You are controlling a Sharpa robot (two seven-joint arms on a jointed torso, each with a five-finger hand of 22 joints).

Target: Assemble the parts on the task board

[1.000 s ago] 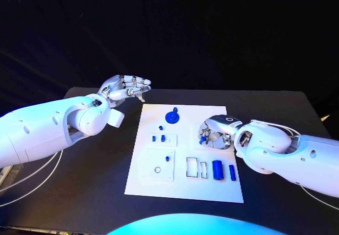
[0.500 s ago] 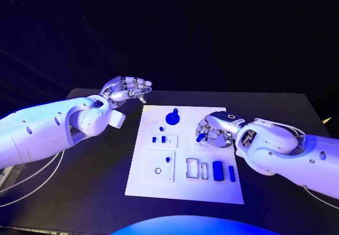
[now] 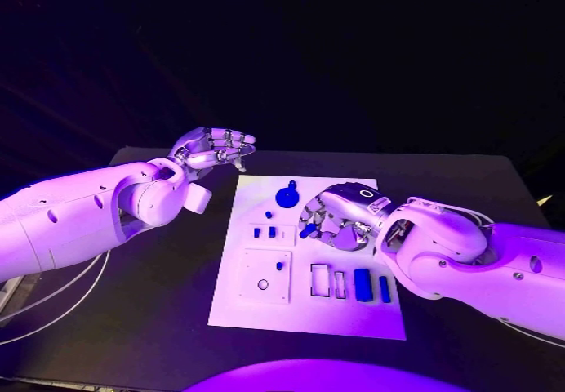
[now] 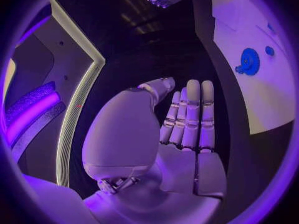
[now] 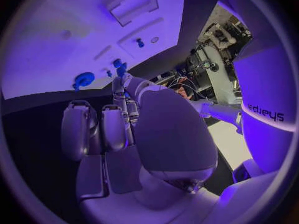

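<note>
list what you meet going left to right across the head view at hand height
left hand → blue gear → right hand

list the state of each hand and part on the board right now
left hand: held above the table beside the board's far left corner, holding nothing
right hand: over the board, pinching a small blue part
gear: seated at the board's far end
two blue bars: lying flat on the board's near right
</note>
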